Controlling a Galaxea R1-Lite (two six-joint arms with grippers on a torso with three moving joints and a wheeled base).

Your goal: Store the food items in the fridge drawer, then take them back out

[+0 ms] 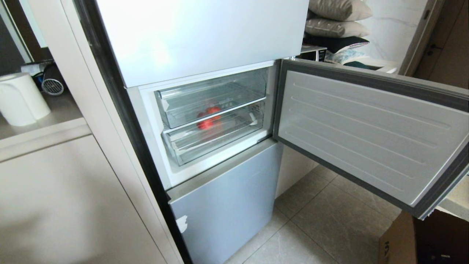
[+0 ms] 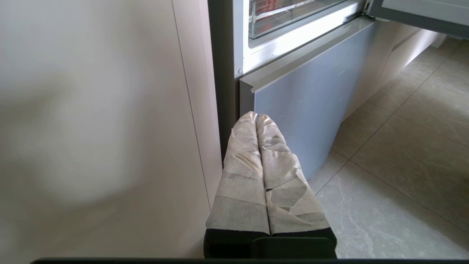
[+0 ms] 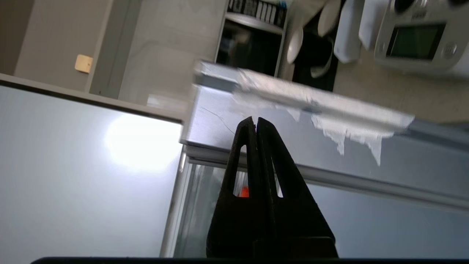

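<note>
The fridge's middle compartment stands open, with two clear bins in it, both pushed in. Red-orange food items point(image 1: 209, 118) show through the clear plastic and seem to lie in the lower fridge drawer. Neither arm reaches the head view. In its wrist view my right gripper point(image 3: 255, 120) is shut and empty, its black fingers aimed at the fridge front, and a speck of the red food point(image 3: 244, 191) shows through a finger slot. My left gripper point(image 2: 256, 115), tape-wrapped, is shut and empty, parked low beside the bottom door point(image 2: 311, 110).
The compartment door point(image 1: 366, 128) hangs wide open to the right over the tiled floor point(image 1: 322, 220). Another clear tray sits above the drawer. A beige cabinet panel point(image 1: 73, 201) flanks the fridge on the left, with a white roll point(image 1: 20, 97) above it. A cardboard box point(image 1: 399, 242) stands at the lower right.
</note>
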